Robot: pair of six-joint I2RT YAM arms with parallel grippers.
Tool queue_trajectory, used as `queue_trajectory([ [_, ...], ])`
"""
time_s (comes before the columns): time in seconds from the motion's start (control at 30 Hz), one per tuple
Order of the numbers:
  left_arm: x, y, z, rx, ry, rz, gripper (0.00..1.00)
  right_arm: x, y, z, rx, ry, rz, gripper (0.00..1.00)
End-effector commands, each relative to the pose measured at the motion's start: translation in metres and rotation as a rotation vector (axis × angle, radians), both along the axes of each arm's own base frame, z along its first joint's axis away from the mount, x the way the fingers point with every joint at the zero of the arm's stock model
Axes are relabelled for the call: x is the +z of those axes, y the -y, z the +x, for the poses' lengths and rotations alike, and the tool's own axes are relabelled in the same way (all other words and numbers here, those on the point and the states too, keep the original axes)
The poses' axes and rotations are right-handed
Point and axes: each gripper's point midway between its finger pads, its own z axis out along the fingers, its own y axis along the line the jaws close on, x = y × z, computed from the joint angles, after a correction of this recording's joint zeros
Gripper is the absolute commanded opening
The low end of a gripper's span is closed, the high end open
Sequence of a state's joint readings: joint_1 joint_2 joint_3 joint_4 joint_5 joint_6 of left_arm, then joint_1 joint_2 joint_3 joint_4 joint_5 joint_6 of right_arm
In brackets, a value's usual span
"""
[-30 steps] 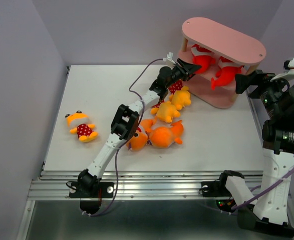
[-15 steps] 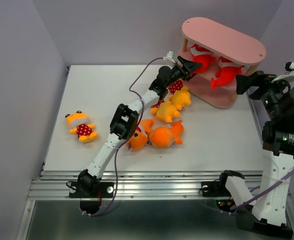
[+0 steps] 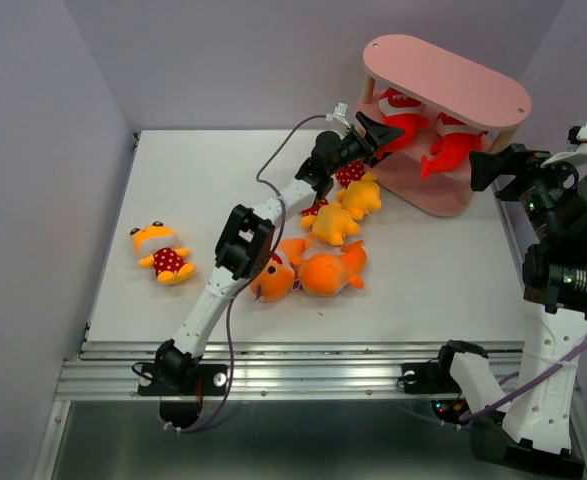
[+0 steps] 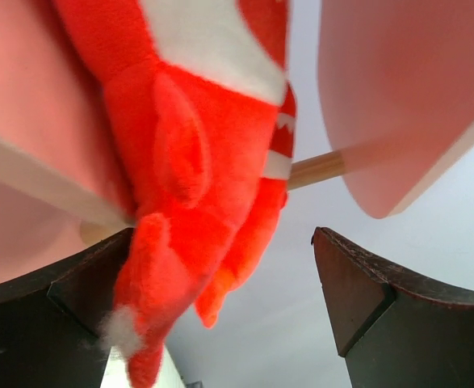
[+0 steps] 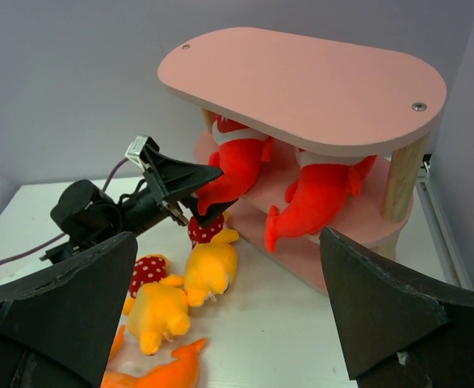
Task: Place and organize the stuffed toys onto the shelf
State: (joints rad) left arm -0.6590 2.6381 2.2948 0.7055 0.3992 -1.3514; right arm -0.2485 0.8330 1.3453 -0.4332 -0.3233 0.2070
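The pink shelf [image 3: 443, 75] stands at the back right, also in the right wrist view [image 5: 301, 81]. Two red sharks [image 3: 403, 118] [image 3: 451, 148] lie on its middle tier, tails hanging over the front edge. My left gripper [image 3: 377, 130] is open at the shelf's left end, jaws either side of the left red shark's tail [image 4: 180, 242], which brushes the left finger. Two orange sharks [image 3: 328, 272] [image 3: 273, 282] and two yellow figures [image 3: 333, 222] [image 3: 361, 192] lie mid-table. A third figure [image 3: 163, 252] lies far left. My right gripper [image 3: 483, 165] is open and empty.
The left arm stretches diagonally over the pile of toys, its cable [image 3: 273, 160] looping over the table. The right arm stands upright at the table's right edge beside the shelf. Grey walls close the left and back sides.
My left gripper has opened around the red shark's tail and edged slightly back from the shelf. The right arm has barely shifted. The toys on the table have not moved.
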Motion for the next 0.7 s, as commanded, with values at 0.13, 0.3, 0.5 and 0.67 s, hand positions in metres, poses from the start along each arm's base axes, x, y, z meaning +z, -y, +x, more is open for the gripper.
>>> queue_trajectory([
  [0.13,0.026,-0.004,-0.014,-0.035,0.052,0.034,0.99,0.02,-0.003,-0.006,0.011,0.076,-0.011,1.0],
  [0.3,0.021,-0.005,-0.015,-0.039,0.048,0.051,0.99,0.019,-0.001,-0.005,0.006,0.075,-0.01,1.0],
  [0.5,0.034,-0.008,-0.016,-0.03,0.096,0.045,0.99,0.018,-0.001,-0.005,0.005,0.075,-0.01,1.0],
  [0.67,0.036,-0.011,-0.014,-0.03,0.105,0.046,0.99,0.019,-0.001,-0.006,0.005,0.078,-0.011,1.0],
])
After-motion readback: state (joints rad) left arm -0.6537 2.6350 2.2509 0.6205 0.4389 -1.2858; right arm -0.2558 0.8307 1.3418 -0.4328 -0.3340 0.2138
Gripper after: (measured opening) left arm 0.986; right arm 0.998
